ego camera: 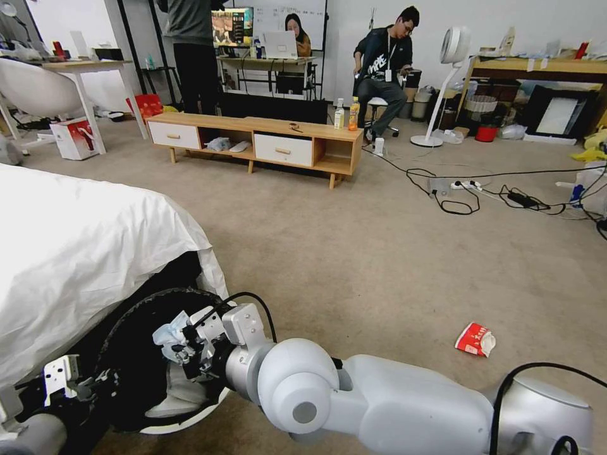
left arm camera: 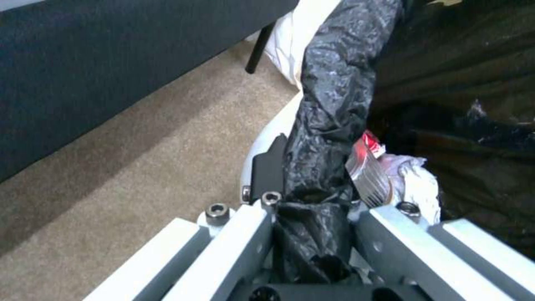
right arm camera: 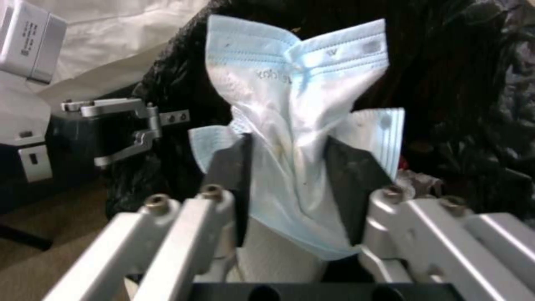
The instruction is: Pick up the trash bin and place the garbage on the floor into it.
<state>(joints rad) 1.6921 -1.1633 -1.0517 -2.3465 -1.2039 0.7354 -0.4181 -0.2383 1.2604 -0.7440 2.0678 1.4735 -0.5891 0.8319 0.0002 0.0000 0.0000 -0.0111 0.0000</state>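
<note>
Left gripper: fingers clamping the bag-lined rim of the trash bin, tilted beside the bed.
Right gripper: fingers pinching a face mask at the bin mouth.
Technique: release only once inside the rim.
Remaining: red-and-white packet lying on floor, well apart.

White sheet is draping over the bed at 9 o'clock. Low wooden TV stand is sitting at 12 o'clock on beige carpet, two white drawers, a clear bottle and an orange drink bottle standing on its right end. White standing fan is standing at 1 o'clock. Black cables and a power strip are lying at 2 o'clock. White chair is sitting at 10 o'clock beside a red-and-white box.
</note>
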